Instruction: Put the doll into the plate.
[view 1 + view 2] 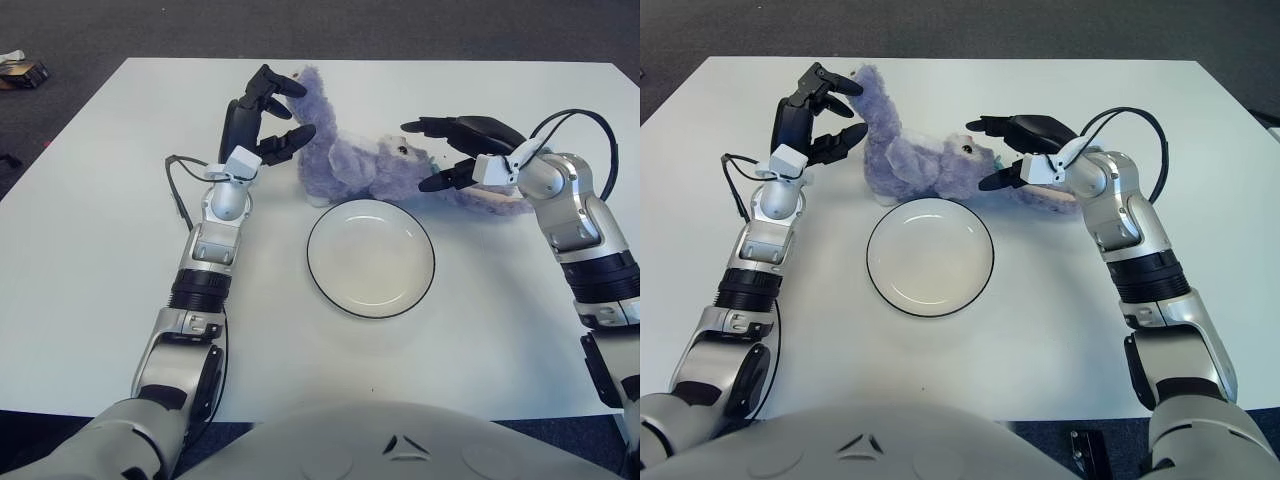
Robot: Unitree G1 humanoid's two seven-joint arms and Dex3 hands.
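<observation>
A purple plush doll (350, 162) lies on its side on the white table, just behind the white plate (370, 262), which has a dark rim and holds nothing. My left hand (298, 110) is at the doll's left end, with its fingers spread above and below a plush limb and touching the fur. At the doll's right end, near its face, my right hand (418, 155) has its fingers spread, one over the doll and one lower against it. The doll rests on the table, outside the plate.
The table (100, 250) is bare on both sides of the plate and in front of it. A thin black cable (172, 190) loops by my left wrist. Dark carpet surrounds the table, with a small object (20, 70) on the floor at far left.
</observation>
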